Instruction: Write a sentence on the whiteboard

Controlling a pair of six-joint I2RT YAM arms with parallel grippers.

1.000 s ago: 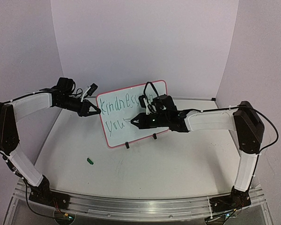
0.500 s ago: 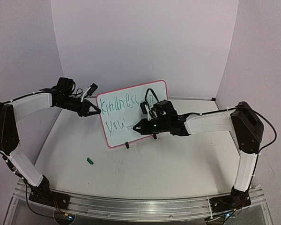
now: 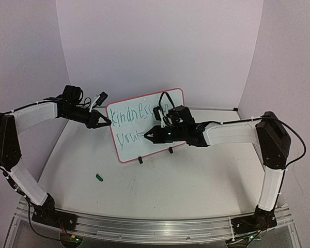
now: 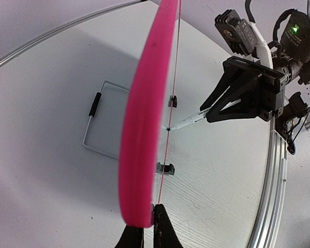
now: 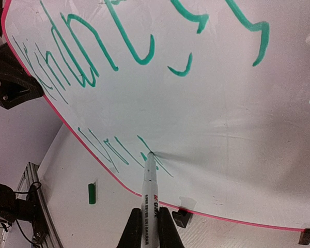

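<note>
Seen from above, a white table (image 3: 196,181) boxed in by lilac walls (image 3: 160,46) carries the red-framed board (image 3: 130,151). It stands on its feet at mid-table with the green sentence (image 3: 130,117) in two rows, and a green cap (image 3: 98,177) lies near its left front. The left wrist view shows the left gripper (image 4: 147,226) clamped on the board's edge. The right wrist view shows the right gripper (image 5: 148,217) closed on a marker (image 5: 150,178), its tip touching the lower row. Half a second ago that gripper sat slightly lower and rightward, uncovering more of the top row. The board, cap and left arm have not moved.
</note>
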